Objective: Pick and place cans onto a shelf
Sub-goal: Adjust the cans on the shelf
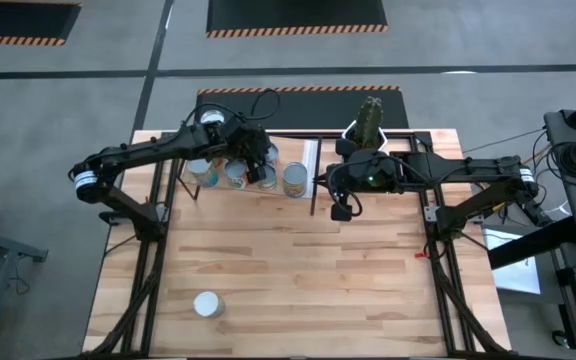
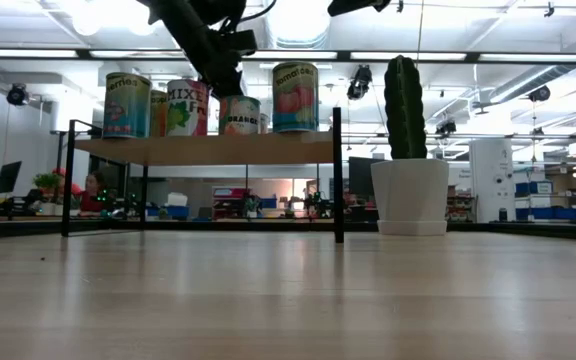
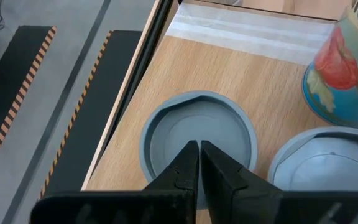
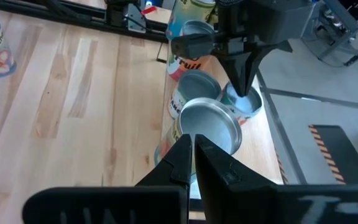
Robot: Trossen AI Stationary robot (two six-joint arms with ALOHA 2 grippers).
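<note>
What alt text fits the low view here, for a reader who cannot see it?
Five labelled cans stand in a row on a raised wooden shelf with dark legs, and the left gripper reaches down among them, fingers shut. A cactus in a white pot stands on the plank table beside the shelf.

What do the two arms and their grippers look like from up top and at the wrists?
Both arms are dark, jointed links. The left arm has a white band near its outer end; black cables loop over its wrist. The right arm shows a small green light. The left gripper and right gripper have black tapered fingers.
</note>
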